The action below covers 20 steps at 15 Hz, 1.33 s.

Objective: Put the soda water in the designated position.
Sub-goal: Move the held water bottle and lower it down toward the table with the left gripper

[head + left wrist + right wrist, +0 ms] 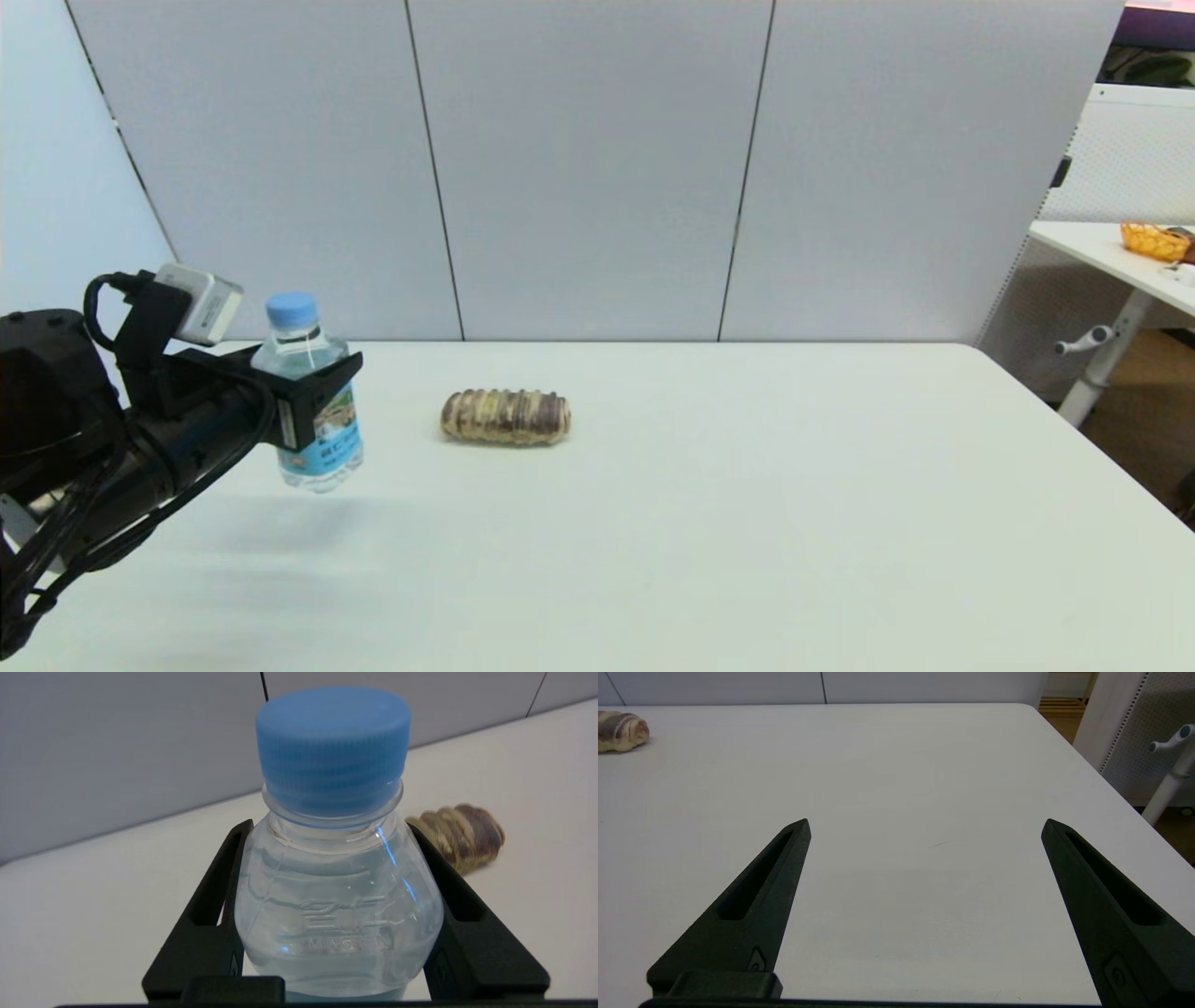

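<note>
From the head view, my left claw is clamped on the soda water bottle, carried tilted above the counter; a hard set-down could tip it toward the brown ridged roll; left wrist view: bottle base hidden; right wrist view: right claw gapes apart, idle

Left claw is raised at the robot's left, fingers clamped; right claw gapes wide.
</note>
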Each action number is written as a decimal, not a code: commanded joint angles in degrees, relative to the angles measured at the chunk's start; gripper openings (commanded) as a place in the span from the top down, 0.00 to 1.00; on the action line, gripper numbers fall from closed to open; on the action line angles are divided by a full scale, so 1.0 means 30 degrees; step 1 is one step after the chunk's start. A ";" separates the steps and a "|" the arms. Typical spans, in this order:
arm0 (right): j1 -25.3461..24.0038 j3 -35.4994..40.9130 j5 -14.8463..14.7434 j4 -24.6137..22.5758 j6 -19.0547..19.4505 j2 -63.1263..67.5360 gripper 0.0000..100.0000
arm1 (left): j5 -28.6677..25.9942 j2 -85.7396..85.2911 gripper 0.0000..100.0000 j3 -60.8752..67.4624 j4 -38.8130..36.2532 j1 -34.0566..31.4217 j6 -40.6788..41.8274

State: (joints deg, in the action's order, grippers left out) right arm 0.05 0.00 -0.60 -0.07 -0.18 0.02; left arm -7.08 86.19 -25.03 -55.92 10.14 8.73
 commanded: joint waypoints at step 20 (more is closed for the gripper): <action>-0.0016 0.0000 -0.0006 -0.0005 0.0002 -0.0008 0.00 | -0.0071 1.3253 1.00 -1.4714 -0.1019 0.3621 -0.0243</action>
State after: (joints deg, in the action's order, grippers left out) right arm 0.05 0.00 -0.60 -0.07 -0.18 0.02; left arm -7.28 122.69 -67.00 -58.67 21.00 8.01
